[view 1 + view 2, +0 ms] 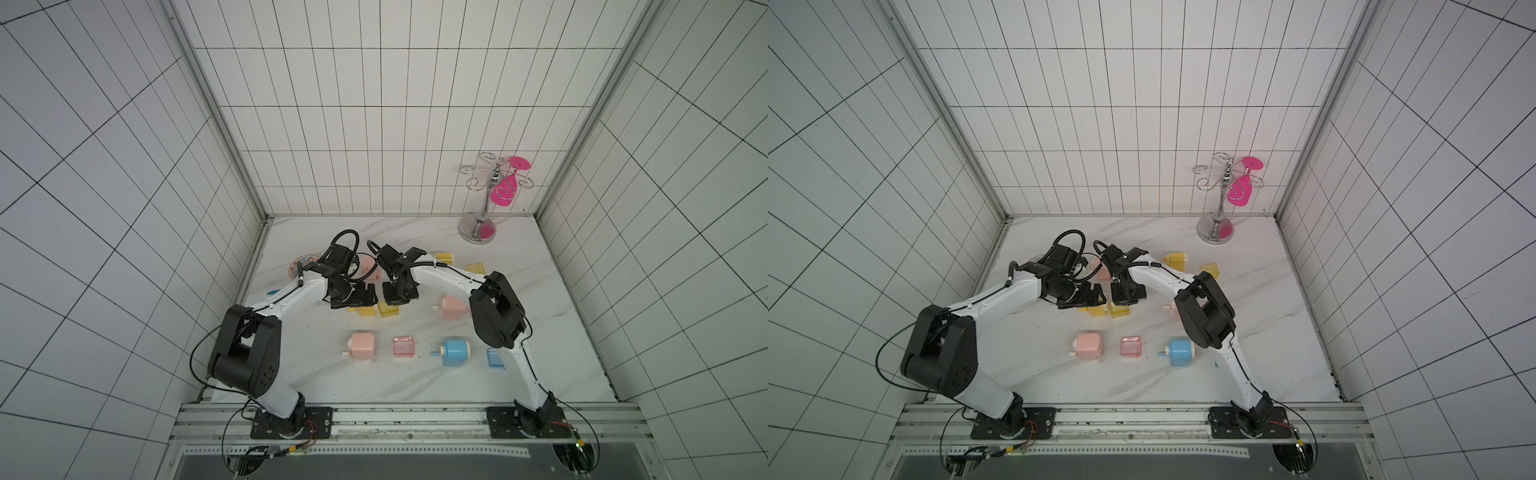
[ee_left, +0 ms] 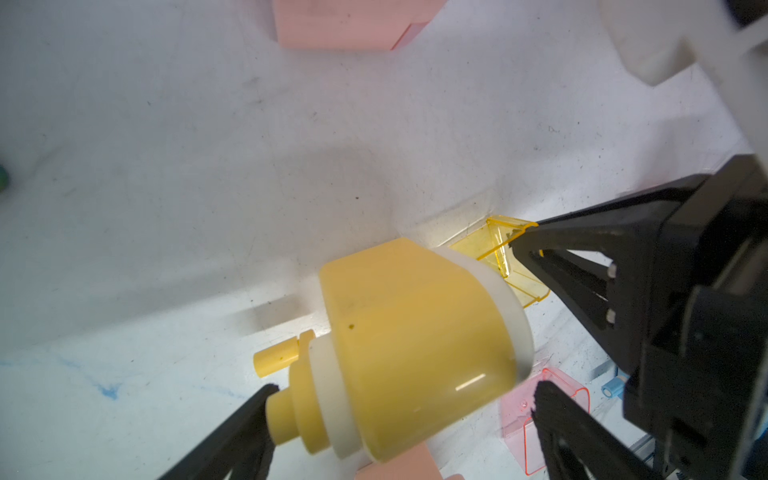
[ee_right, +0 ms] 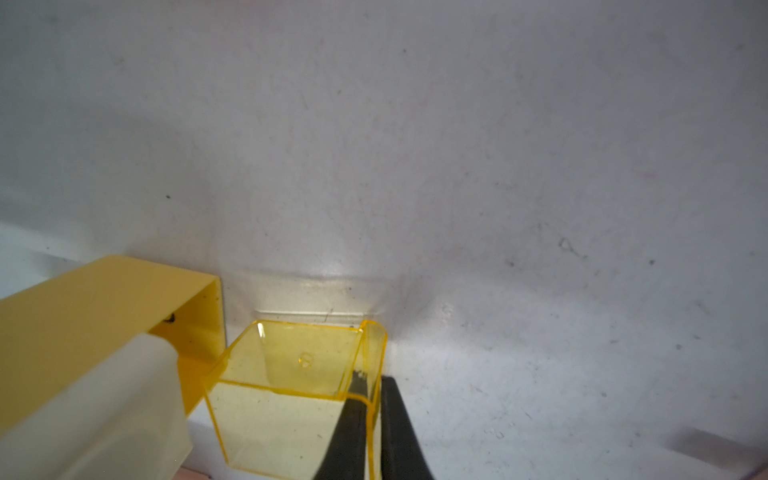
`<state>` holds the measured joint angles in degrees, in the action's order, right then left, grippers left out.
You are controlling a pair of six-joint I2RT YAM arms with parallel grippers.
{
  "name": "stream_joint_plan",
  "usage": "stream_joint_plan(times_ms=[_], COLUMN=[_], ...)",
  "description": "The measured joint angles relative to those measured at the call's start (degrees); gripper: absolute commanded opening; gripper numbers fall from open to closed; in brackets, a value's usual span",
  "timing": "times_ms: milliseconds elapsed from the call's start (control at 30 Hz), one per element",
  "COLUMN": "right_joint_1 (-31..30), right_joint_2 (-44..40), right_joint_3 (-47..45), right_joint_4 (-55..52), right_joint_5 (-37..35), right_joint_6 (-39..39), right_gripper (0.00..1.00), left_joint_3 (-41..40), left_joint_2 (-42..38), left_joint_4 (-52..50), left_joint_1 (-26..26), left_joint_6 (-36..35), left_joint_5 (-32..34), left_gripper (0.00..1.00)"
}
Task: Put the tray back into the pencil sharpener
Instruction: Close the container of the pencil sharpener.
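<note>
Between your right fingers (image 3: 399, 424) sits one thin wall of the yellow tray (image 3: 291, 365). Your right gripper (image 3: 370, 390) is squeezed almost closed on that wall, so you have hold of the tray. The tray is just to the right of the yellow sharpener (image 3: 95, 299). One tray corner is right at the edge of the sharpener's open end, but the tray is not inside it.

Your left gripper (image 2: 405, 388) is spread wide, with one finger (image 2: 249, 428) at each end of the yellow sharpener. That finger touches the knob end.

Both yellow things are in the middle of the table (image 1: 415, 386), a little to the left. On the near side, a pink sharpener (image 1: 361, 345), a pink tray (image 1: 404, 346) and a blue sharpener (image 1: 455, 352) lie in a row.
</note>
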<state>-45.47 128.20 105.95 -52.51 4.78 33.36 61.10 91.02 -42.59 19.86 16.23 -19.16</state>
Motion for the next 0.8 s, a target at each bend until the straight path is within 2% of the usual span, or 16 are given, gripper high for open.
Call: stream_joint_plan(times_ms=[233, 800], right_joint_1=[0.0, -0.33], right_joint_2=[0.0, 0.0], right_joint_3=[0.0, 1.25], right_joint_4=[0.07, -0.92], right_joint_5=[0.74, -1.01], right_joint_6=[1.42, 2.75], right_gripper=[0.06, 0.08], left_joint_3=[0.0, 0.0], left_joint_2=[0.0, 0.0], left_joint_4=[0.02, 0.11], left_joint_1=[0.0, -0.04], left_joint_6=[0.0, 0.02], left_joint_5=[-0.02, -0.13], left_gripper=[0.97, 0.97])
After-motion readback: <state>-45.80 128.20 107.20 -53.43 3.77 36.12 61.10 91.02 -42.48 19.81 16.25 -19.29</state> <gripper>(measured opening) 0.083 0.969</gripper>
